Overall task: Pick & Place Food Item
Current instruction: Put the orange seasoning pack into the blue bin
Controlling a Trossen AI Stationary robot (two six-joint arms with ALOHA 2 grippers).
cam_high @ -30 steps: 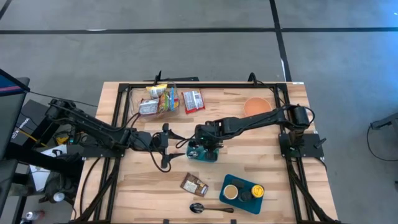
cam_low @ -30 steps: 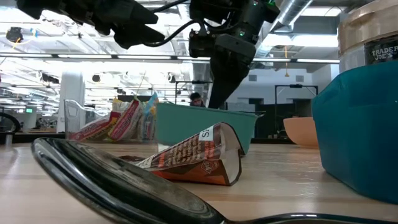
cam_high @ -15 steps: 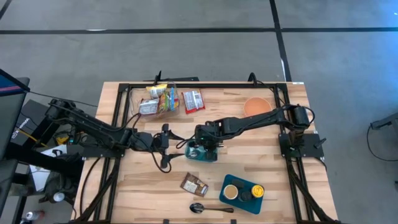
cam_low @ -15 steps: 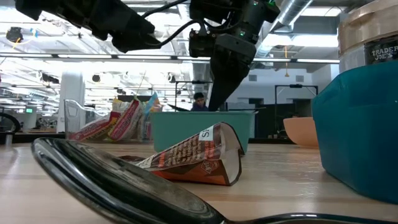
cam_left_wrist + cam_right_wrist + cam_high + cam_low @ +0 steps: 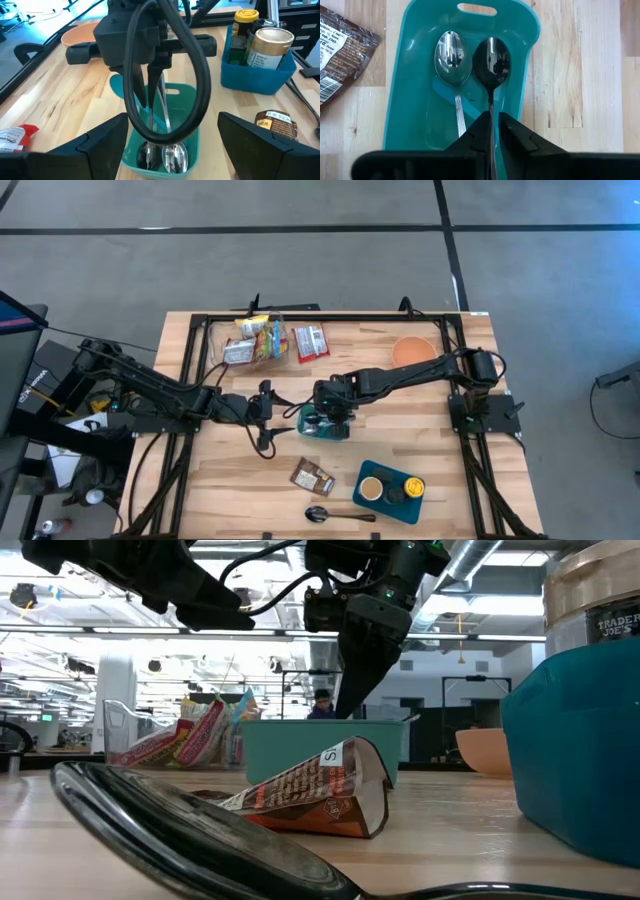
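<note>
The left arm reaches in low from the table's left edge, its gripper (image 5: 268, 418) hovering just left of the teal tray (image 5: 325, 423), fingers (image 5: 102, 145) spread wide with nothing between them. Bare wood lies below and left of it. Behind, near the far edge, a clear bin (image 5: 252, 340) holds snack packs, and a red packet (image 5: 310, 342) lies flat beside it.

The right arm stretches leftward from its base at the right edge, wrist bent down over the tray. The right gripper (image 5: 491, 127) is nearly closed, pinching the handle of a black spoon (image 5: 491, 62) whose bowl sits inside the tray beside a silver spoon (image 5: 453, 57); whether the black bowl touches the floor is hard to tell.

A brown food pouch (image 5: 312, 477) lies on open wood in front of the tray, apart from both grippers. Another spoon (image 5: 330, 515) lies near the front edge; right of it a blue caddy (image 5: 392, 490) holds jars. An orange bowl (image 5: 412, 351) sits at the far right
</note>
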